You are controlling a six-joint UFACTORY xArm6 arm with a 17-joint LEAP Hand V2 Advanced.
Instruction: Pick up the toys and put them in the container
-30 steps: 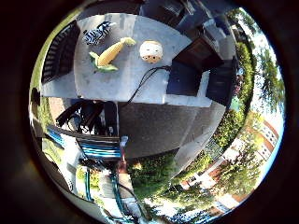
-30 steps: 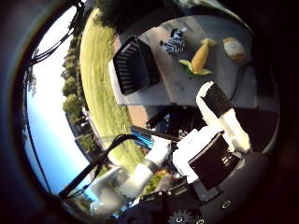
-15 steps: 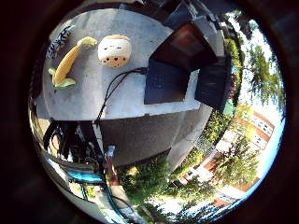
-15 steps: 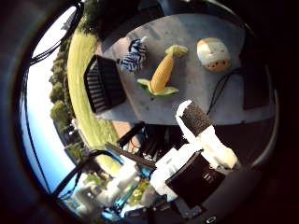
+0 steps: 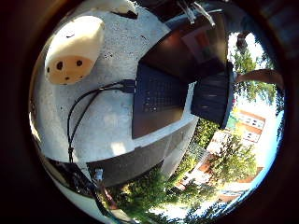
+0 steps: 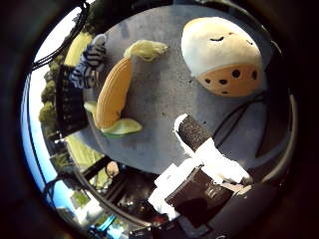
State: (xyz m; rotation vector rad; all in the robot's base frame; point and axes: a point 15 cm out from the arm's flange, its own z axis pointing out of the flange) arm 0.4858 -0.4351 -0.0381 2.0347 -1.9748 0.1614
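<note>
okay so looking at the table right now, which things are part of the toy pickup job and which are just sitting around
Part of the job: the corn toy, the round cream plush, the striped zebra toy and the black slatted container.

Just lying about: the open laptop.
</note>
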